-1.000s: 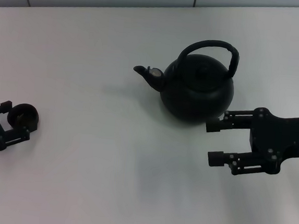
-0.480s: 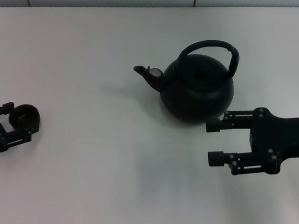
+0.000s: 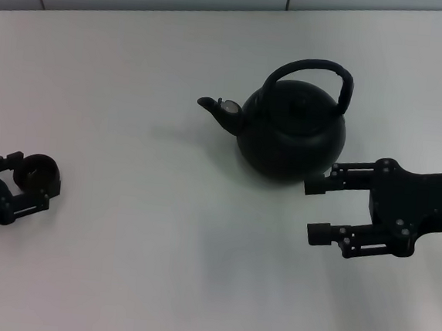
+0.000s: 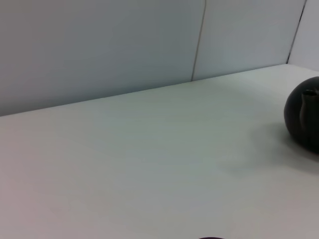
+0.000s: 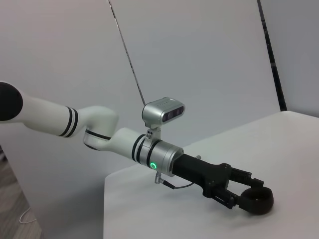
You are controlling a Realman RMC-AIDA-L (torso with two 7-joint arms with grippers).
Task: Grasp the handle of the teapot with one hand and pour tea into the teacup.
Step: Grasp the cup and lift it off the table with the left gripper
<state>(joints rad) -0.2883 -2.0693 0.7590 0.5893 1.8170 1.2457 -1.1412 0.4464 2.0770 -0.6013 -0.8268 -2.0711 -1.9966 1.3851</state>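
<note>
From the head: teapot point(image 3: 290, 129) upright mid-surface point(image 3: 138, 228), spout leftward, handle point(image 3: 313, 73) arched free. Right gripper point(image 3: 315, 210) just beside, jaws wide, probably for the handle. Left gripper point(image 3: 23, 181) far left, jaws closed round teacup point(image 3: 35, 171), likely steadying it.

From the left wrist: only teapot edge point(image 4: 304, 117).

From the right wrist: left gripper point(image 5: 251, 196) clasping teacup point(image 5: 255, 200).

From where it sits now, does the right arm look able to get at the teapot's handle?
Probably yes. The right gripper is open, raised beside the teapot, on the side away from its spout. The handle arches clear above the lid with nothing around it.
</note>
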